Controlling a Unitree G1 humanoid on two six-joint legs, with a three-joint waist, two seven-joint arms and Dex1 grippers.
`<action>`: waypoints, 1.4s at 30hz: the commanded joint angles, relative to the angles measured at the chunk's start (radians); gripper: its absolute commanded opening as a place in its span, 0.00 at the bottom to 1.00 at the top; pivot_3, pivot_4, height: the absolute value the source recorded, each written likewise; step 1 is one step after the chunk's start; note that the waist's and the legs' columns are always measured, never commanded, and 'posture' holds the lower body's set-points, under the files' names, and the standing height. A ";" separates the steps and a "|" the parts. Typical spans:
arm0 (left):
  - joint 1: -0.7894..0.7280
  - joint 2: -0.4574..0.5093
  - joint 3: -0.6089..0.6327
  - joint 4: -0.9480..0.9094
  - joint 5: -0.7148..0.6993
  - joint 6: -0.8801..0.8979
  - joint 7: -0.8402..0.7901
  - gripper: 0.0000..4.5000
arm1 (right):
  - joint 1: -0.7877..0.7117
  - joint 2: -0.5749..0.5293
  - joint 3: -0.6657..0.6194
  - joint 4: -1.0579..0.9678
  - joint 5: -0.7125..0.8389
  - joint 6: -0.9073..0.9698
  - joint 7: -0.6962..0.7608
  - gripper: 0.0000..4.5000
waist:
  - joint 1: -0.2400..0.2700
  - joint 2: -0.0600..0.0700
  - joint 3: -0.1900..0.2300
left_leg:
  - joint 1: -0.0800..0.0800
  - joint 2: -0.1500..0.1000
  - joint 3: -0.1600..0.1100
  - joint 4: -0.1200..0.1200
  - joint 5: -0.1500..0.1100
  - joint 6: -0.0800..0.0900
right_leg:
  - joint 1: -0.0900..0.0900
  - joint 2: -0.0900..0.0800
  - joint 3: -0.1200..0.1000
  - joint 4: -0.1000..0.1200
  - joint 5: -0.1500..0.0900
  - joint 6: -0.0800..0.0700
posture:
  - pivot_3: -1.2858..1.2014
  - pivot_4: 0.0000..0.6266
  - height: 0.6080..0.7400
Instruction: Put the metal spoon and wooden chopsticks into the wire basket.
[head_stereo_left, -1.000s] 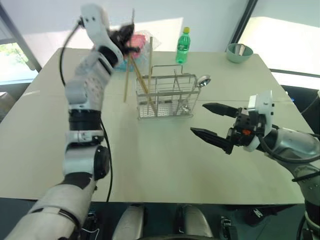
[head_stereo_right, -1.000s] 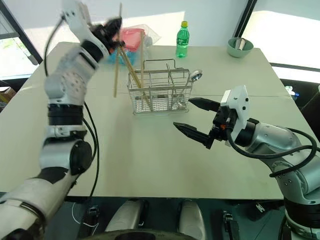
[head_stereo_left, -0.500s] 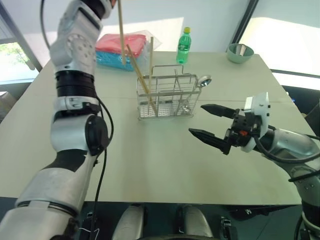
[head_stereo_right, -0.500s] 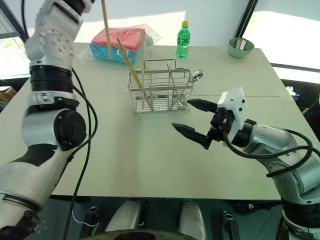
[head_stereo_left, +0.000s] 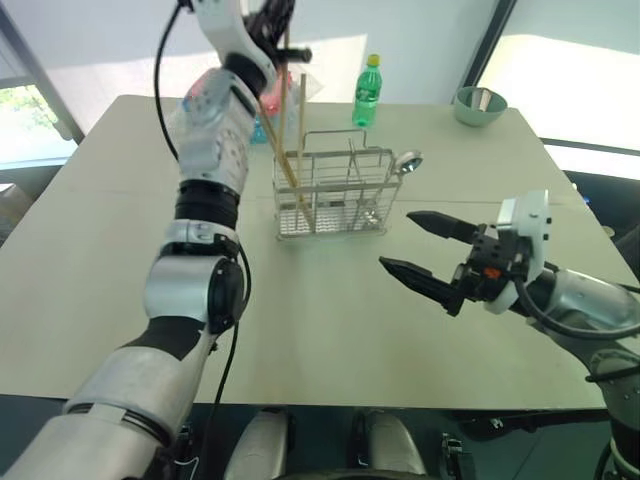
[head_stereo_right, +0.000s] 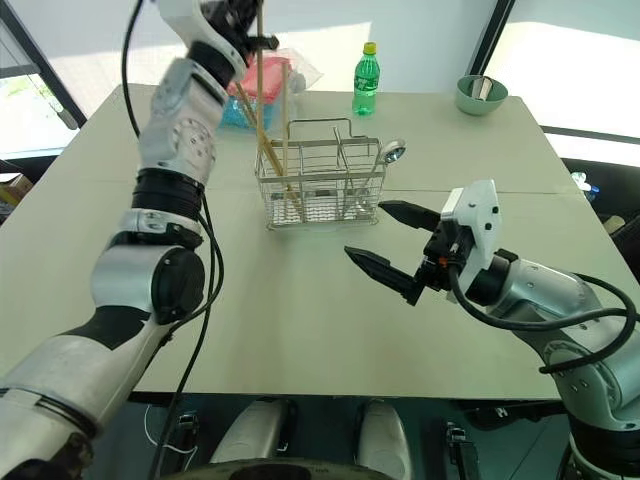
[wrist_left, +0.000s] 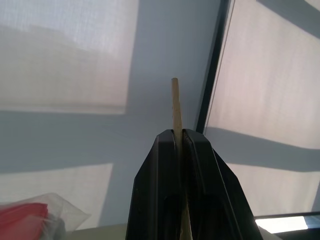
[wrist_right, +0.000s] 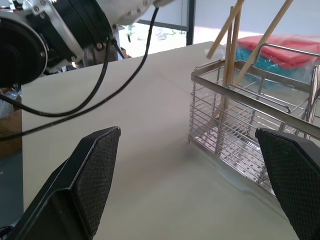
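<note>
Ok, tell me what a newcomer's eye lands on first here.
The left end effector, raised high above the wire basket, is shut on one of the wooden chopsticks. Other chopsticks already lean in the basket's left compartment, and the metal spoon sticks out at its right end. Nearer, the right end effector hangs open above the table.

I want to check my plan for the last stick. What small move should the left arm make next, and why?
Probably lower the left claw straight down. It is shut on a chopstick held upright above the basket, where three chopsticks and the spoon already stand.
</note>
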 joint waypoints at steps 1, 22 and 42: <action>0.008 -0.018 -0.017 -0.003 0.022 -0.057 -0.006 0.01 | 0.014 -0.006 -0.042 -0.057 0.050 0.007 -0.034 1.00 | 0.000 0.000 0.000 | 0.000 0.000 0.000 0.000 0.000 0.000 | 0.000 0.000 0.000 0.000 0.000 0.000 | 0.52 0.24 0.45; 0.153 -0.058 -0.057 -0.168 0.043 0.001 0.037 0.24 | 0.025 -0.030 -0.045 -0.048 0.100 0.007 -0.062 1.00 | 0.001 0.000 0.000 | 0.000 0.000 0.000 0.001 0.000 0.001 | 0.000 0.000 0.000 0.000 0.000 0.000 | 0.52 0.24 0.45; 0.100 0.297 0.018 -0.539 -0.193 0.741 -0.054 0.98 | -0.033 -0.010 0.025 0.052 -0.017 -0.044 0.023 1.00 | -0.010 0.001 0.000 | 0.001 0.000 -0.001 0.000 0.000 0.001 | 0.000 0.003 0.000 0.001 0.000 0.000 | 0.52 0.24 0.45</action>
